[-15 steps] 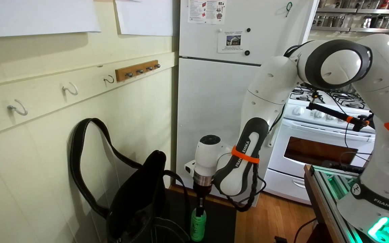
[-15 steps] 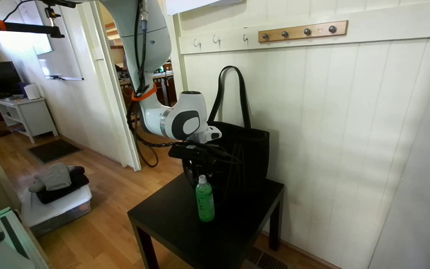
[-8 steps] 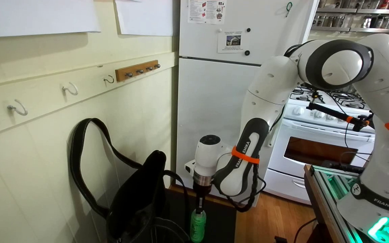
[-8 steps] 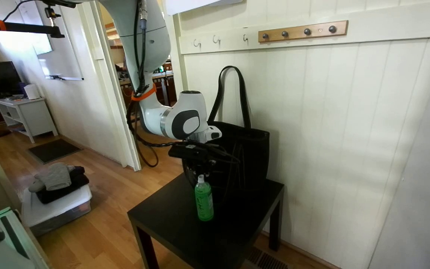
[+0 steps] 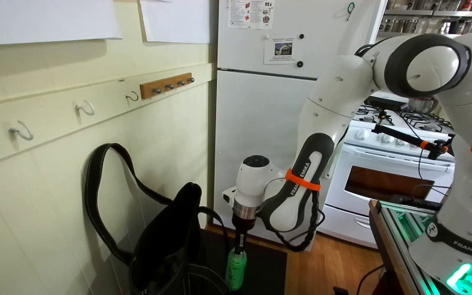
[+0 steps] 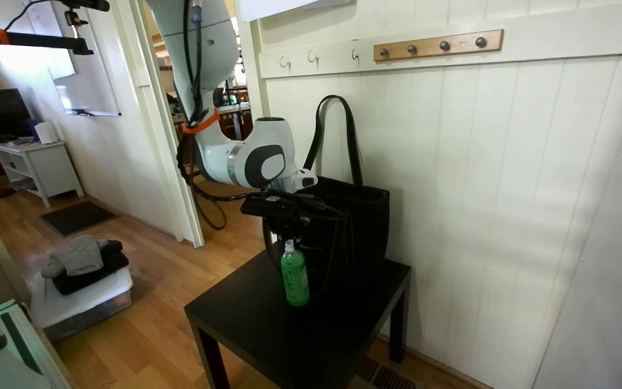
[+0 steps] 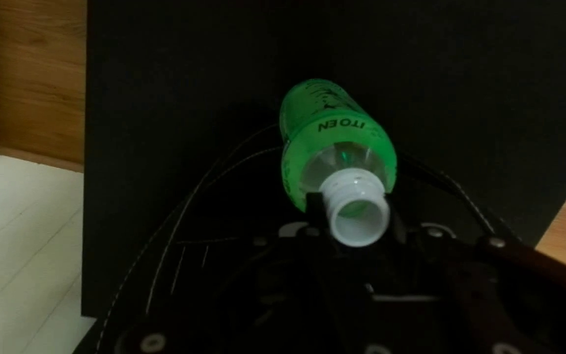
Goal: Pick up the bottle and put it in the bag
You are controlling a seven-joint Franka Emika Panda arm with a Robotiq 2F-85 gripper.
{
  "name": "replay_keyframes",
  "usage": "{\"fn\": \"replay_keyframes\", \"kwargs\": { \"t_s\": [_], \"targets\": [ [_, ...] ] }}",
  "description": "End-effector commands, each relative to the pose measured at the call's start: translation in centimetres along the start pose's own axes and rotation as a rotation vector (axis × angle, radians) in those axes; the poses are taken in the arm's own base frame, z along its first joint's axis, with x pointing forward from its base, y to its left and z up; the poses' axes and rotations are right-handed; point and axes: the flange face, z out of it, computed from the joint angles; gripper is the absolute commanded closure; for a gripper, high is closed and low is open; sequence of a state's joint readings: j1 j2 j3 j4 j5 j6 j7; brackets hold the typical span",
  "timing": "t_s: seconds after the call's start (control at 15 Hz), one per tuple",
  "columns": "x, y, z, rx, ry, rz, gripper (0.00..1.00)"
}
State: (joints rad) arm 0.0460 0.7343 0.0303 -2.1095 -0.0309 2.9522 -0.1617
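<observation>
Three hooks (image 5: 85,108) and one four-knob rack (image 5: 167,85) sit at left in an exterior view; below them is one black bag (image 5: 178,229); just outside it, over one tabletop (image 5: 264,262), one green bottle (image 5: 236,271), its neck grasped by one end effector (image 5: 239,249); farther right, one stove (image 5: 387,184).

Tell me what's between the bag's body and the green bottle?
A drooping black strap, looping out from the bag toward the bottle; it shows in an exterior view. Whether it touches the bottle, I can't tell.
</observation>
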Motion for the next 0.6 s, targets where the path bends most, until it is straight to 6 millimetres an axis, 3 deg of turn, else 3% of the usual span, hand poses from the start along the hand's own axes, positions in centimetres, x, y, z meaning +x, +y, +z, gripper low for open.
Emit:
{"fn": "replay_keyframes", "kwargs": {
  "t_s": [0.0, 0.53],
  "targets": [
    [-0.2, -1.5, -5.9, -0.038, 0.036, -0.046, 0.92],
    [1.5, -4.4, -16.9, -0.066, 0.161, -0.197, 0.92]
  ]
}}
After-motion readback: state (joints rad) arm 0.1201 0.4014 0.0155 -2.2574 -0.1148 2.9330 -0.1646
